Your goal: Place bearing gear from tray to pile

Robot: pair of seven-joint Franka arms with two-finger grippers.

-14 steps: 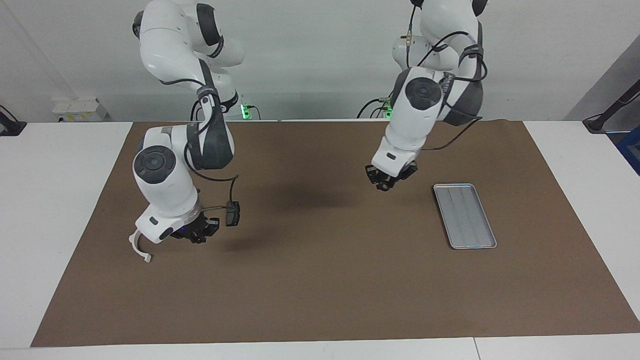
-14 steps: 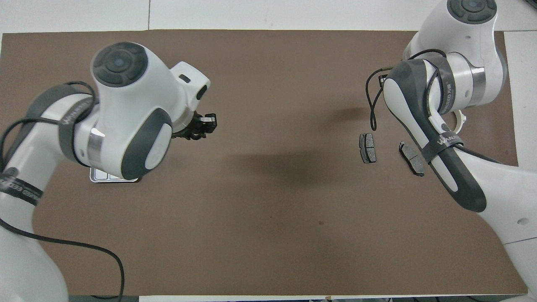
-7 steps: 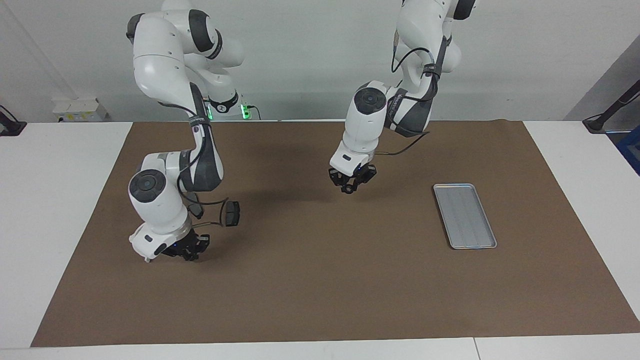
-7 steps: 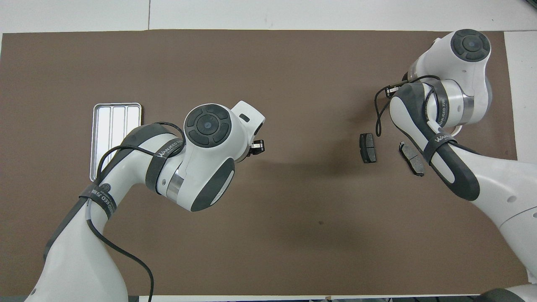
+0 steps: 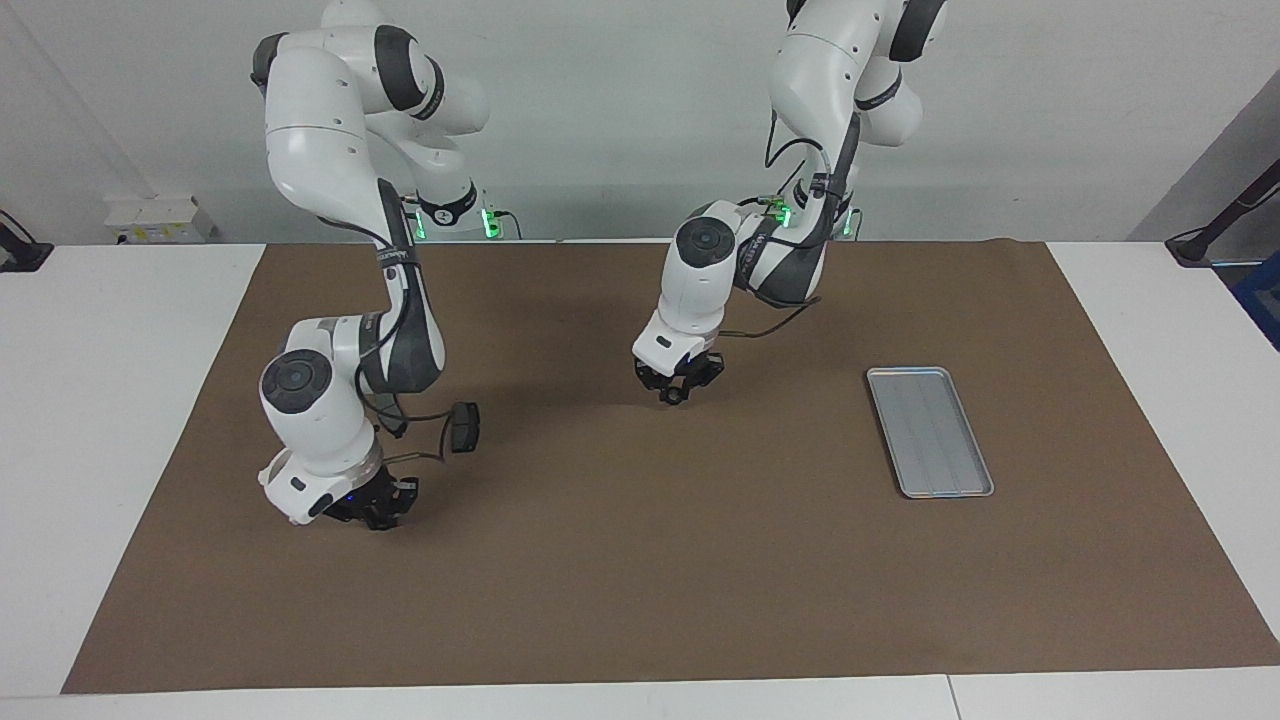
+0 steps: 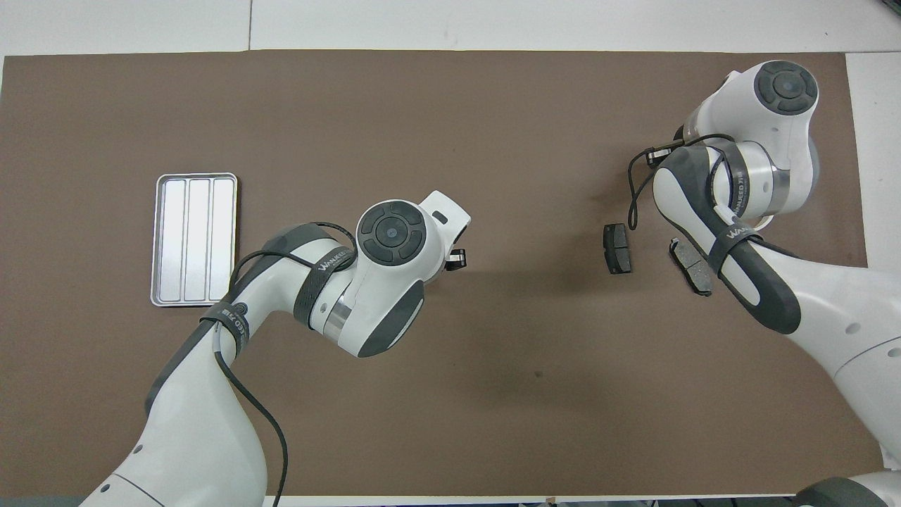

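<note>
The silver ridged tray [image 5: 930, 432] lies empty at the left arm's end of the mat; it also shows in the overhead view [image 6: 193, 239]. No bearing gear shows on it or on the mat. My left gripper [image 5: 678, 390] hangs low over the middle of the mat, between tray and pile, and shows as a tip in the overhead view [image 6: 456, 259]. It holds something dark. The pile lies at the right arm's end: two dark brake pads [image 6: 617, 248] [image 6: 691, 266], one also in the facing view [image 5: 462, 427]. The white bracket is hidden under my right arm. My right gripper [image 5: 375, 515] is down close to the mat by the pile.
A brown mat [image 5: 640, 580] covers the white table [image 5: 120, 400]. The right arm's wrist and cable hang over the pile. Bare mat lies between the left gripper and the brake pads.
My left arm has swung from beside the tray toward the middle of the mat and lowered. My right gripper has dropped toward the mat and now covers the white bracket.
</note>
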